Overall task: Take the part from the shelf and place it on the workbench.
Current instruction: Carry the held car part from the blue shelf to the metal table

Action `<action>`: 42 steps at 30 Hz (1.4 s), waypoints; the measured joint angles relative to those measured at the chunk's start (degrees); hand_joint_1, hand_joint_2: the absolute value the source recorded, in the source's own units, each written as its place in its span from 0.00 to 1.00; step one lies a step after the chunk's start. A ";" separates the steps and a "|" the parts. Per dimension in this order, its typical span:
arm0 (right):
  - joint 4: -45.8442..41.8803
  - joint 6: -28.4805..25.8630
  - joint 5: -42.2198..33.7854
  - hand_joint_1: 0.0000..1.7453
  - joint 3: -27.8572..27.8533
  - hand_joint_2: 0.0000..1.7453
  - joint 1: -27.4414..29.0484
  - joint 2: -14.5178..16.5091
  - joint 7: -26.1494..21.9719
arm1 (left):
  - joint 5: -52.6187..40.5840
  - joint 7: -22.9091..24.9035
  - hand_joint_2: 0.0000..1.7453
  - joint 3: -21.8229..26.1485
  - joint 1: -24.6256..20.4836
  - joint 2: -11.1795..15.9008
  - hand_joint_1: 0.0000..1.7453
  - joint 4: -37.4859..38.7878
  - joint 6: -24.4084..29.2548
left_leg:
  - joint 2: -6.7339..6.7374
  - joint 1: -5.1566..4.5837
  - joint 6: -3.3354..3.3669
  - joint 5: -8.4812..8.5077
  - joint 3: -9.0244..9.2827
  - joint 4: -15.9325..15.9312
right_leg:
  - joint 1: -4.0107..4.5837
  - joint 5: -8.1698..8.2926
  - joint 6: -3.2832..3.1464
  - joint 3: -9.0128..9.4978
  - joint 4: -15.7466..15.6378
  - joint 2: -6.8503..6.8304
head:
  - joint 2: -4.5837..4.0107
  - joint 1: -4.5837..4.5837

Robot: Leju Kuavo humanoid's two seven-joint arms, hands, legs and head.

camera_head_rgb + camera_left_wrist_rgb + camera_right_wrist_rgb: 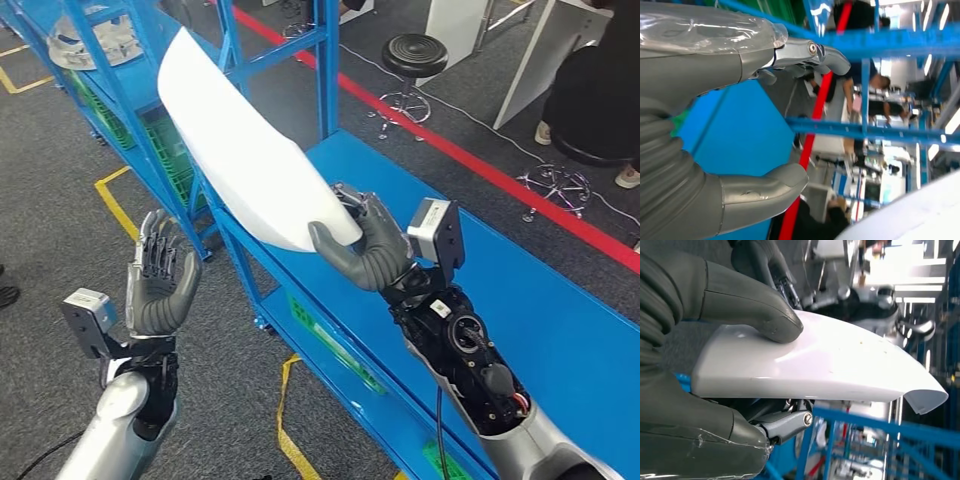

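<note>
A long curved white panel (238,140) slants from the blue shelf frame down over the far end of the blue workbench (543,330). My right hand (370,245) grips its lower end, thumb across the top face and fingers underneath; up close the panel (828,365) lies between the thumb and the fingers (787,422). My left hand (158,275) is raised to the left of the shelf, palm toward the panel, fingers apart and holding nothing. In the left wrist view the left hand (764,115) is empty, and an edge of the panel (919,215) crosses one corner.
The blue shelf rack (226,40) runs along the back left with green crates (170,145) below and a grey part (90,45) on its top level. A black stool (413,55) and a red floor line (483,160) lie beyond the bench. A person (596,90) stands at right.
</note>
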 joint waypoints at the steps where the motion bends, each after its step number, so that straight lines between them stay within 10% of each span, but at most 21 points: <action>1: -0.02 0.20 -0.01 1.00 0.18 1.00 -0.01 0.00 -0.10 | 0.00 -0.01 1.00 0.00 0.01 0.01 0.00 0.13 -0.03 | 0.55 0.06 -0.02 1.88 1.58 -3.30 | -0.01 -0.16 0.12 0.15 0.01 -0.74 | 0.00 -0.04; 4: -0.19 0.49 -0.02 1.00 0.69 1.00 -0.07 0.00 -0.36 | -0.02 -0.11 1.00 0.00 -0.15 -0.09 0.00 0.29 -0.15 | 4.07 -0.24 0.37 6.01 7.65 -14.62 | 0.42 -0.95 0.94 0.84 0.07 -2.56 | 0.00 -0.06; 7: -0.28 0.65 -0.03 1.00 1.03 1.00 -0.15 0.00 -0.44 | -0.03 -0.27 1.00 0.00 -0.27 -0.19 0.00 0.46 -0.18 | 2.98 -0.60 1.44 5.87 8.62 -16.16 | 0.56 -1.69 1.96 1.75 -0.10 -4.11 | 0.00 0.50; 10: -0.32 1.01 -0.14 1.00 1.33 1.00 -0.20 -0.01 -0.54 | -0.04 -0.43 1.00 0.00 -0.47 -0.27 0.00 0.59 -0.18 | 0.93 -0.34 2.57 5.77 9.30 -16.43 | -0.07 -4.46 2.71 0.36 3.92 -0.87 | -0.01 0.90; 14: -0.28 1.45 -0.89 1.00 1.63 1.00 -0.02 -0.01 -0.65 | -0.04 -0.48 1.00 0.00 -0.47 -0.52 0.00 0.80 -0.01 | -2.16 -0.45 3.19 5.55 9.63 -16.39 | 0.04 -9.05 2.71 -7.48 18.04 2.57 | 0.00 2.03; 16: -0.28 1.66 -1.03 1.00 1.74 1.00 -0.03 -0.02 -0.72 | -0.08 -0.43 1.00 0.00 -0.37 -0.53 0.00 0.85 0.29 | -4.02 -0.61 3.19 5.45 9.90 -16.35 | 0.13 -5.67 2.22 -7.14 15.04 3.04 | 0.00 2.39; 19: -0.28 1.96 -1.02 1.00 1.81 1.00 -0.12 -0.02 -0.81 | -0.18 -0.33 1.00 0.00 -0.30 -0.56 0.00 0.85 0.64 | -6.41 -0.49 2.82 5.32 9.98 -16.24 | 0.13 0.39 1.20 -2.59 3.36 7.23 | 0.00 2.51; 21: -0.27 2.06 -1.02 1.00 1.95 1.00 -0.15 -0.02 -0.81 | -0.20 -0.26 1.00 0.00 -0.13 -0.56 0.00 0.85 0.69 | -7.87 -0.12 2.16 5.48 9.56 -16.30 | 0.23 0.60 0.90 -1.18 0.67 8.57 | 0.00 2.57; 23: -0.27 2.08 -1.02 1.00 2.09 1.00 -0.26 0.03 -0.83 | -0.21 -0.21 1.00 0.00 0.03 -0.49 0.00 0.85 0.72 | -8.76 0.06 1.46 5.61 9.30 -16.40 | 0.24 0.65 0.74 -0.47 -0.13 7.07 | -0.01 2.91; 27: -0.25 2.20 -1.02 1.00 2.17 1.00 -0.37 0.13 -0.86 | -0.31 -0.13 1.00 0.00 -0.11 -0.37 0.00 0.81 0.80 | -1.76 -0.41 0.27 0.68 4.54 -6.87 | 0.03 0.93 0.02 0.67 -1.42 3.57 | 0.00 1.44; 30: -0.19 2.48 -1.07 1.00 2.26 1.00 -0.35 0.13 -0.74 | -0.39 0.20 1.00 0.00 0.32 -0.26 0.00 0.81 1.02 | -0.20 0.20 -0.59 -0.60 0.45 -0.01 | -0.03 0.56 -0.03 0.85 -1.40 0.84 | 0.00 0.74; 35: -0.10 3.24 -2.54 1.00 2.37 1.00 -1.06 0.13 -0.25 | -0.89 1.04 1.00 0.00 0.36 -0.02 0.00 0.32 1.86 | 4.12 0.28 -0.32 6.45 8.47 -15.93 | 0.19 -0.84 1.37 1.69 -0.86 -2.59 | -0.01 0.02; 38: -0.01 3.56 -3.37 1.00 2.64 1.00 -1.93 0.13 -0.14 | -1.00 1.51 1.00 0.00 0.44 0.20 0.00 -0.22 2.22 | 2.72 0.03 1.03 6.24 8.78 -16.52 | 0.29 -1.59 2.34 2.22 -0.76 -3.92 | 0.00 0.46; 42: 0.26 3.66 -4.32 1.00 3.02 1.00 -2.58 0.13 0.15 | -1.07 1.86 1.00 0.00 0.39 0.41 0.00 -1.10 2.45 | 0.08 0.43 2.34 6.08 9.41 -16.79 | -0.27 -6.85 2.98 -1.65 8.51 1.14 | 0.00 1.47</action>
